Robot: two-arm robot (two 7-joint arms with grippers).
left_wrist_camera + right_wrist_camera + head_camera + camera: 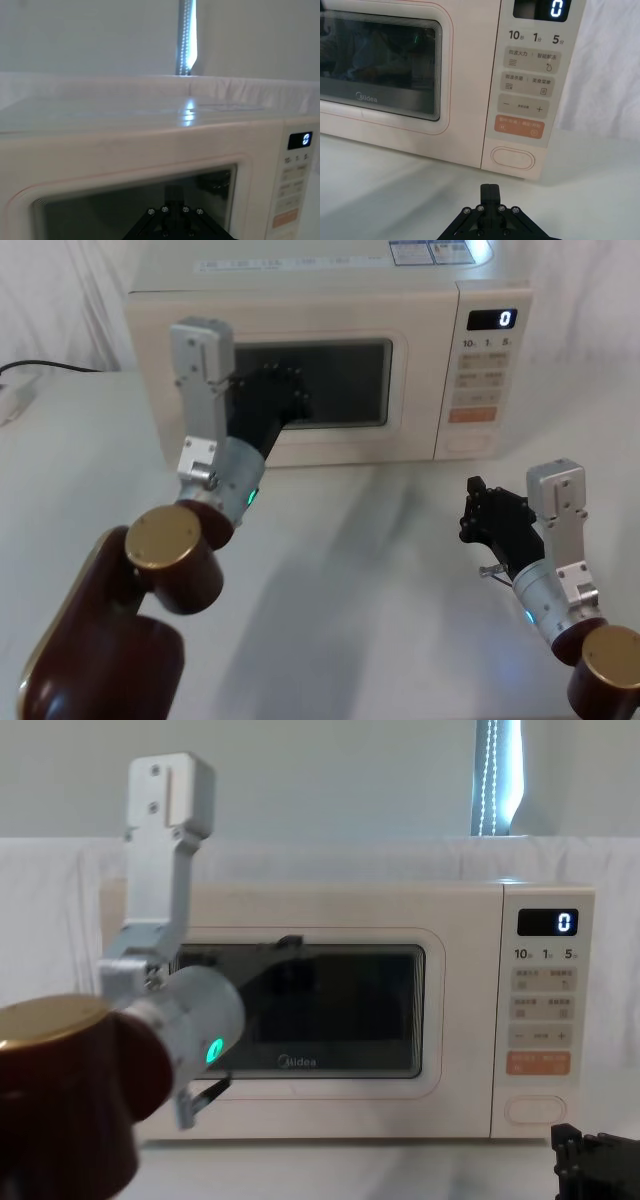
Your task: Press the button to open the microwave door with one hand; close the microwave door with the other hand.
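The microwave (330,360) sits at the far edge of the bench (350,580), its door (290,385) flush with the front. The left gripper (285,390) is raised against the door's dark window; whether its fingers are apart I cannot tell. The right gripper (490,189) hovers low over the bench, fingers pressed together, just short of the button (513,158) at the control strip's bottom.

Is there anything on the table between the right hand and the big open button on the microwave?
Nothing visible. The right hand points at the button at the foot of the control strip, with bare white table between them. The left hand is up at the microwave door, off to the side.
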